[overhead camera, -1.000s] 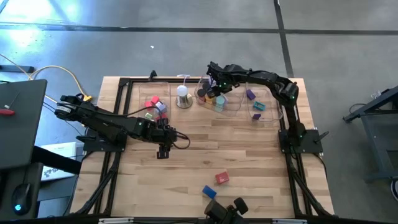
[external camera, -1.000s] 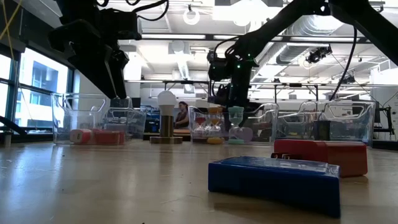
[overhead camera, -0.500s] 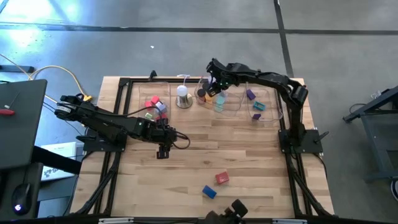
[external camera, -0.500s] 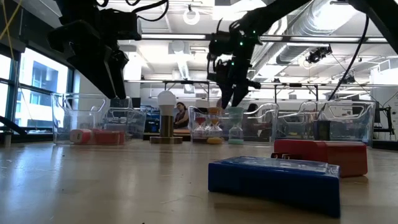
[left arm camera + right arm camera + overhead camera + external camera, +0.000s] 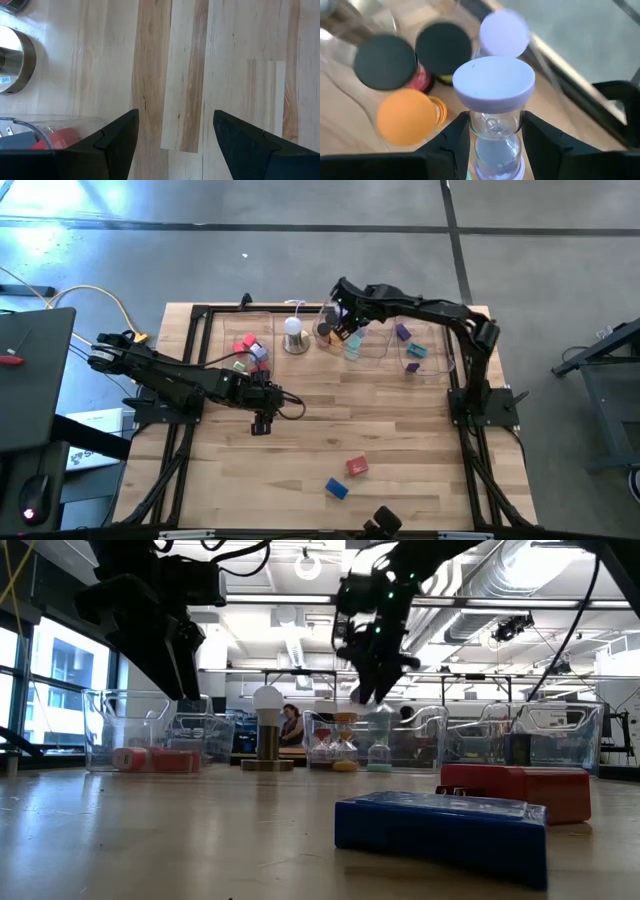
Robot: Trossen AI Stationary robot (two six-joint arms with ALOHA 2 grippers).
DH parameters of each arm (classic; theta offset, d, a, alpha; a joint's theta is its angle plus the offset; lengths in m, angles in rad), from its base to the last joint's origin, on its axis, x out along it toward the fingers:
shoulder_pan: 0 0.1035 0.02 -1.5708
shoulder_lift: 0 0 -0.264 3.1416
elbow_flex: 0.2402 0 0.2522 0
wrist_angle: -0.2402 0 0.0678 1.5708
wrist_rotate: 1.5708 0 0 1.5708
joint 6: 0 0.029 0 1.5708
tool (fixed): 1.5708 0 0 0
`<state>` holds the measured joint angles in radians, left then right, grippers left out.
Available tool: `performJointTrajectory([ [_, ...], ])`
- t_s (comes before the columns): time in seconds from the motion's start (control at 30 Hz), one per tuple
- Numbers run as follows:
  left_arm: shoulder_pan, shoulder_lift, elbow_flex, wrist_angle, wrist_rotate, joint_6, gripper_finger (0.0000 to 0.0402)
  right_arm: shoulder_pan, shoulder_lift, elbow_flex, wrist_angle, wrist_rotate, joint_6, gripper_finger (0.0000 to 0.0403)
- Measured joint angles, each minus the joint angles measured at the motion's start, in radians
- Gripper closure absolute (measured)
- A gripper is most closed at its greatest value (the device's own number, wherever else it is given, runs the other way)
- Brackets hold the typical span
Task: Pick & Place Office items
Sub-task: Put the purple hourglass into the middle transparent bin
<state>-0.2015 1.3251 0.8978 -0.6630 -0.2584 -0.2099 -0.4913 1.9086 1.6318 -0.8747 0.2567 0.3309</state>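
Right wrist view is showing the clearest part: the right gripper (image 5: 492,145) is grasping a small sand timer (image 5: 495,107) by its narrow glass waist, one dark finger on each side. I think this grip is chosen because the waist is the thinnest part, and the wide lilac caps above and below are keeping the smooth glass from slipping out. Just beyond the fingers, two black round caps (image 5: 414,52) and an orange round cap (image 5: 407,117) are standing close together inside the clear middle tray (image 5: 370,348), so the sand timers seem to be collected there by kind.

Seen from above, the right gripper (image 5: 349,328) is hanging over this tray at the far side of the wooden table (image 5: 400,430). From table height, the timer (image 5: 357,696) is hanging clear above the tray.

Left gripper (image 5: 262,420) is waiting low over bare wood, with jaws apart and nothing between them. Behind it and to its left, another clear tray is keeping pink and red blocks (image 5: 247,348); a white dome on a metal base (image 5: 294,335) is standing just beside that tray.

Well apart from both grippers, a red block (image 5: 356,466) and a blue block (image 5: 336,488) are lying on the near part of the table. They are smooth, flat-sided and look easy to pinch. I judge they are not sorted yet.
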Motion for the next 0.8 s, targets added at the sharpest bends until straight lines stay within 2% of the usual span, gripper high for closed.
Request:
performJointTrajectory([
  [0.43,0.000,0.000,0.000,-0.006,-0.005,0.001,0.0155,0.047,-0.188,0.002,-0.048,0.006,-0.078,0.0261],
  [0.67,0.010,0.000,0.000,-0.010,-0.004,0.019,0.0155,0.089,-0.287,-0.001,-0.132,0.021,-0.098,0.0261],
  [0.8,0.028,0.000,0.000,-0.010,-0.004,0.020,0.0155,0.114,-0.385,-0.086,-0.052,0.055,-0.117,0.0263],
])
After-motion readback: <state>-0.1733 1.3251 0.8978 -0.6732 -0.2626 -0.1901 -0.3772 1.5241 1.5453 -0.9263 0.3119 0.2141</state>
